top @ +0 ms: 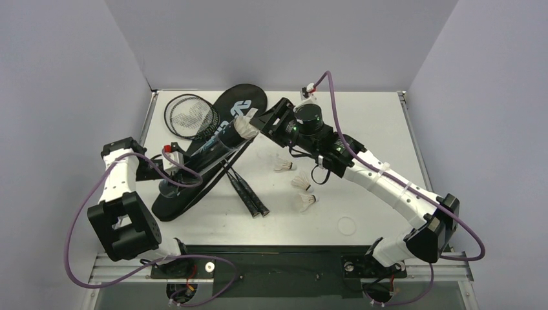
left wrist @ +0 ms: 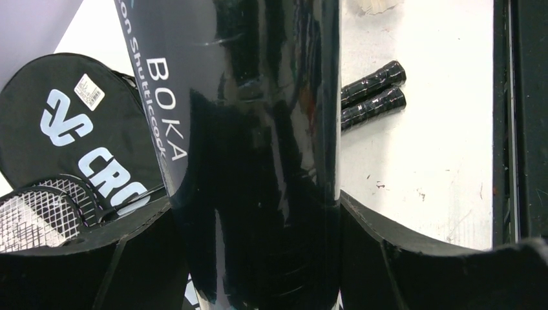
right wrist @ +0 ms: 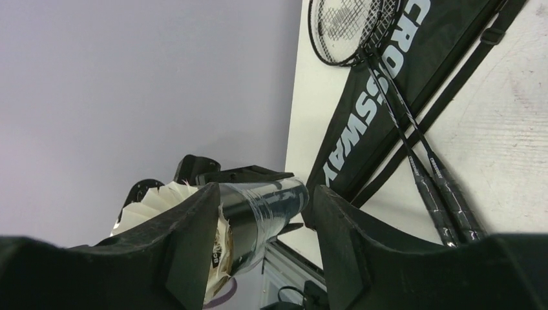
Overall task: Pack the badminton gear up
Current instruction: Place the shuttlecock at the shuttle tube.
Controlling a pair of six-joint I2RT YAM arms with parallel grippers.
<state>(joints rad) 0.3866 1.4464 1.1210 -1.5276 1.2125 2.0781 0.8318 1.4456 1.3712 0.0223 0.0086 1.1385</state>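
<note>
Looking from above gives the whole layout. On the white table [top: 375, 129] the black racket bag [top: 252, 98] lies at the left. The long black tube [top: 205, 157] slants over the bag, and two rackets [top: 249, 194] cross below the tube. Three shuttlecocks [top: 282, 166] lie loose near the middle of the table.

The left wrist view shows that the left gripper [left wrist: 255, 213] grasps the tube, with one finger against each side. The right wrist view shows the right gripper [right wrist: 265, 194] at the tube's upper mouth, its fingers parted and gripping nothing. A fourth shuttlecock [right wrist: 148, 203] sits in that mouth with its feathers outward, beside one finger.

The bag reads "CROSSWAY" in white in the right wrist view. The left wrist view shows only "CRO" and a barcode sticker [left wrist: 89, 90]. The tube reads "BOKA", with a smaller "Shuttlecock" beside it. The print on the racket shafts is too small to read.
</note>
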